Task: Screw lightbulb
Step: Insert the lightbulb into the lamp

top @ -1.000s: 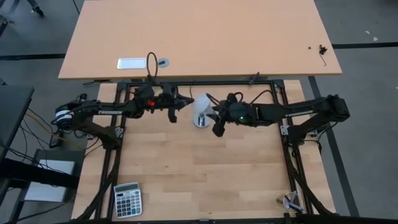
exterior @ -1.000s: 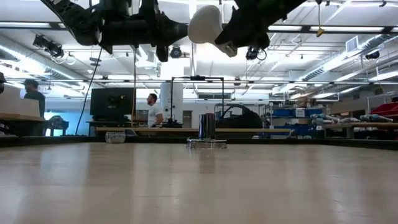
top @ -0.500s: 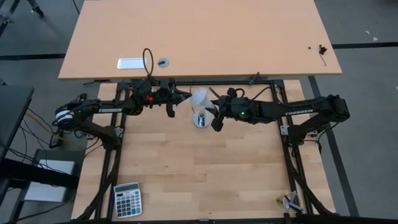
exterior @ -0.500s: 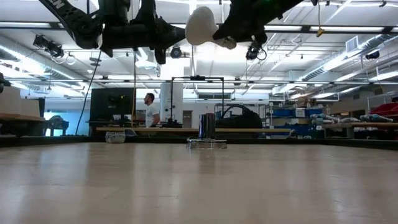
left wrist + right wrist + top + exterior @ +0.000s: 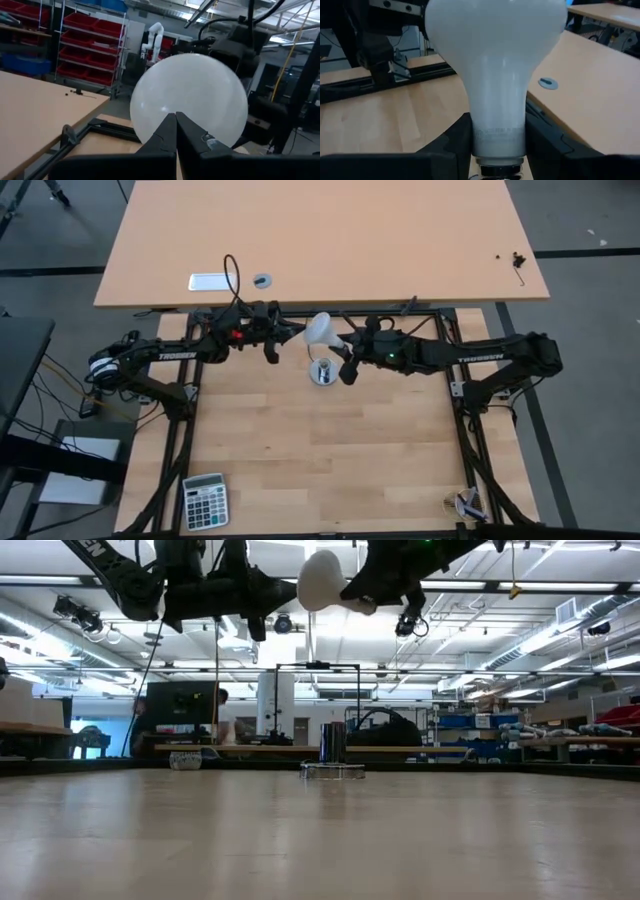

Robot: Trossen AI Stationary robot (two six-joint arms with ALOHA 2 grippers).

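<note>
Listing items from left to right across the work table:

1. Calculator, lying flat near the front left corner of the table, well apart from both arms.

2. Left gripper, raised above the rear of the table, pointing toward the middle. Its fingers are pressed together, clenched on nothing; in the left wrist view their tips sit just before the dome of the bulb, and contact cannot be told.

3. Lightbulb, white, with a wide round dome, cone neck and narrow screw base. It is held in the air between the two grippers, lying roughly sideways with the dome toward the left gripper and the base toward the right one. In the low view the lightbulb hangs high above the table top.

4. Socket, a round silver-grey disc with an upright centre, standing on the table near its rear edge, below the bulb and apart from it. In the low view it appears as a shiny upright cylinder on a flat base.

5. Right gripper, raised at the rear middle of the table, grasping the lightbulb; in the right wrist view its two fingers clasp the narrow neck on either side, just above the metal screw base.

6. Second table, of lighter wood, standing behind the work table.
</note>
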